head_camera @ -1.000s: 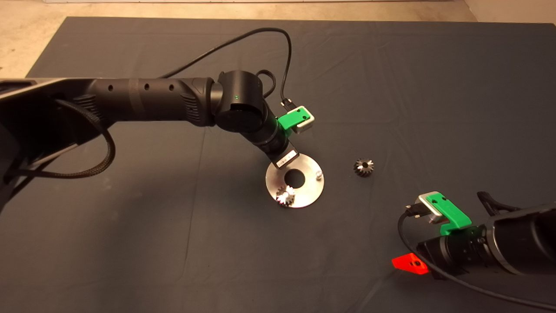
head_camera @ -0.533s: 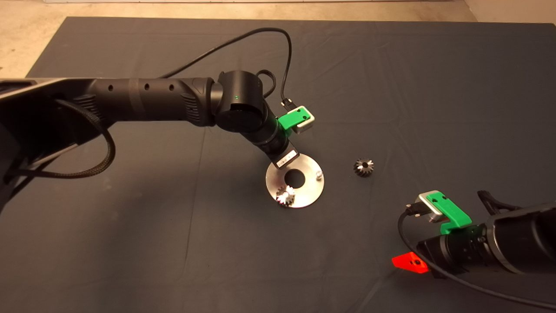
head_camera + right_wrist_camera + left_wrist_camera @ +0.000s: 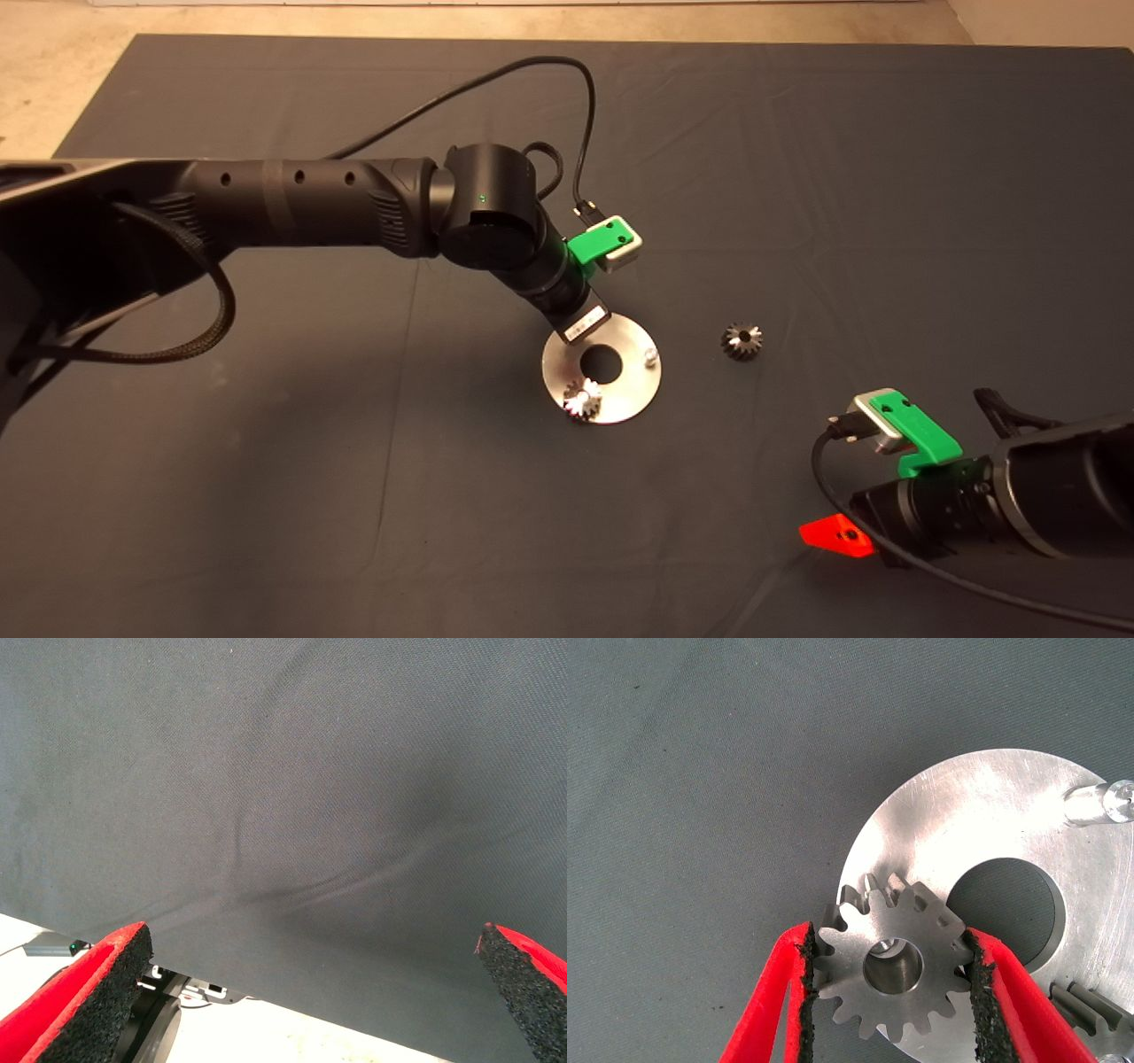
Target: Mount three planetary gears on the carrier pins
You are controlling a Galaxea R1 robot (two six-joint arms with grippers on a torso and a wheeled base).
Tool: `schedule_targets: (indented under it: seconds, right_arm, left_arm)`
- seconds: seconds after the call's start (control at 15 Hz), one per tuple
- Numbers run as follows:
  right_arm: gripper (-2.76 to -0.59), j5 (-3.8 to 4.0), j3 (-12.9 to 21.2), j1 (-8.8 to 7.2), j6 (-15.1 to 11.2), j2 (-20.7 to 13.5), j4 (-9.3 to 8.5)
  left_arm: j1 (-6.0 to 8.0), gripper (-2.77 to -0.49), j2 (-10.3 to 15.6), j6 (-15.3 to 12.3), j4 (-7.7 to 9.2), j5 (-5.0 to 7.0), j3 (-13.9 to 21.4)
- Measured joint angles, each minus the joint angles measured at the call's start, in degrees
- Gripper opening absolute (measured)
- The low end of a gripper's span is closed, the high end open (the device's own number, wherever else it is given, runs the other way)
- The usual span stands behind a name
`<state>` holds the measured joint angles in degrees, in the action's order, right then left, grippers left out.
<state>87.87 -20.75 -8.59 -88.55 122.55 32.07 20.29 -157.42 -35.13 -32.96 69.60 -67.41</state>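
**Currently: left tool is letting go of a gear on a carrier pin**

Left tool [image 3: 890,992] is opening around a silvery gear [image 3: 893,964]; both black pads [image 3: 980,983] are still close to the gear's teeth. The gear sits over the rim of the disc [image 3: 992,815], and a pin end shows through its centre hole. Whether the gear is fully seated cannot be told.

In the head view, the left arm reaches in from 9 o'clock and covers the disc [image 3: 631,390] at its 11 o'clock edge, hiding the gear between its fingers. A second silvery gear [image 3: 583,400] sits on the disc at 7 o'clock. A bare pin [image 3: 650,356] stands at 2 o'clock on the disc; the wrist view shows the same pin [image 3: 1099,803].

The dark gear [image 3: 741,340] lies on the mat [image 3: 886,177], off the disc at its 3 o'clock side, near but apart.

Right tool [image 3: 310,992] rests at the mat's 4 o'clock corner, fingers [image 3: 97,979] spread wide, gripping nothing.
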Motion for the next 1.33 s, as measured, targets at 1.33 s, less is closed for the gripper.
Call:
schedule_targets:
  seconds: [1.33]
  right_arm:
    - [-0.6,0.0,0.0,0.02,0.0,0.0,0.0]
  left_arm:
    - [0.0,-1.95,0.7,0.1,0.27,-0.8,0.0]
